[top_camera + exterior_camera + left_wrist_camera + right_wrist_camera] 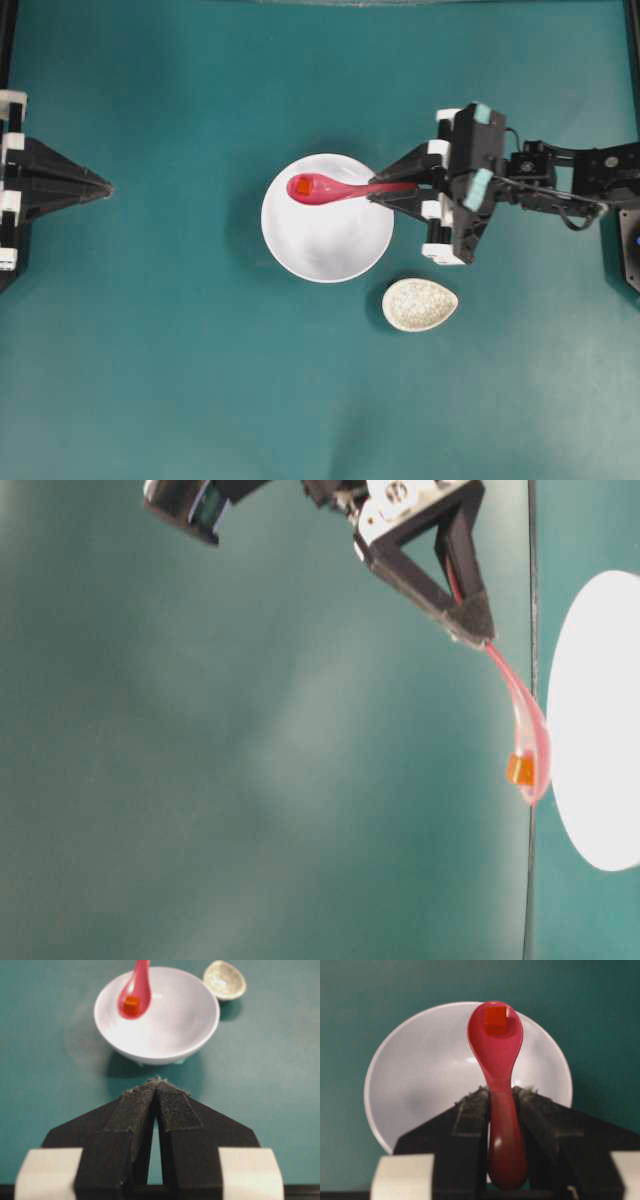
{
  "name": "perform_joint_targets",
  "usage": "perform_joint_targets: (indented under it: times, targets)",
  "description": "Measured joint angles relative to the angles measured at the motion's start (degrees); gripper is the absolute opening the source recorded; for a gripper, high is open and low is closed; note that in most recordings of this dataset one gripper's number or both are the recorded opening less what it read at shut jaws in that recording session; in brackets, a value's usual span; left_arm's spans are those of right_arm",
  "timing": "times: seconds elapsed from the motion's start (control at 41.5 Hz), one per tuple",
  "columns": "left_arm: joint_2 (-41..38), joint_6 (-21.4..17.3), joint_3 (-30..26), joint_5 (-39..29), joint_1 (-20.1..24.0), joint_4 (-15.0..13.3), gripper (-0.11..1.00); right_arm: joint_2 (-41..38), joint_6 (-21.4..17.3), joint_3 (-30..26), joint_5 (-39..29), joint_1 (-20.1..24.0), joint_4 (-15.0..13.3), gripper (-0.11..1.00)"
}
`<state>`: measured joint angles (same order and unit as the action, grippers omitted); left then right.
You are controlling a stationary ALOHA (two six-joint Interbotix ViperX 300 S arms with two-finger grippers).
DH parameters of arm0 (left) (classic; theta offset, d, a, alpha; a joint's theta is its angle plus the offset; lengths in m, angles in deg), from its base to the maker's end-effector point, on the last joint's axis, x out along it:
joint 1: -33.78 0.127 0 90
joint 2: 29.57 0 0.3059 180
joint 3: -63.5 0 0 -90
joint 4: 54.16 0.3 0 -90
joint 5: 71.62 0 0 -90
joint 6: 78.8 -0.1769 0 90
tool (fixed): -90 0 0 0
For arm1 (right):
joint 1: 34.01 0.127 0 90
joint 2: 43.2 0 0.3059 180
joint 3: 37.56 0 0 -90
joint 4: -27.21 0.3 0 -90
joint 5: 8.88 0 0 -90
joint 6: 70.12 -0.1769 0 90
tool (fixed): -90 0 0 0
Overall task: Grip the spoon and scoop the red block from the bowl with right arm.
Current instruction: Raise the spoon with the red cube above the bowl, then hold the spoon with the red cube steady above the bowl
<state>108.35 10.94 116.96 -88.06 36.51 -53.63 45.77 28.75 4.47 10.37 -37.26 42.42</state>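
Tool-held [501, 1110] spoon [497, 1060], red block [495, 1019] inside scoop.

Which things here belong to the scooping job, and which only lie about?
Belong to the job:
spoon, held in right gripper
red block, in the scoop
bowl

Lying about:
speckled dish, beside the bowl
left gripper, shut, apart
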Motion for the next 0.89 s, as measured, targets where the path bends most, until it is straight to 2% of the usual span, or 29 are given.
perform_joint_targets:
  times: [0.169, 0.386, 0.603, 0.892]
  targets:
    - [0.0, 0.0, 0.0, 0.0, 0.0, 0.0, 0.00, 1.9, -1.8, 2.4, 2.1, 2.3, 0.0, 0.24]
    - [0.1, 0.0, 0.0, -0.1, 0.0, 0.1, 0.00, 4.6, -4.6, 4.5, 4.2, 3.2, 0.0, 0.24]
    - [0.1, 0.8, 0.1, -0.1, 0.0, 0.0, 0.00, 6.5, -4.7, 4.6, 4.2, 3.2, 0.0, 0.24]
    - [0.1, 1.0, 0.0, 0.0, 0.0, 0.1, 0.00, 9.1, -4.7, 1.1, -3.4, 3.3, 0.0, 0.24]
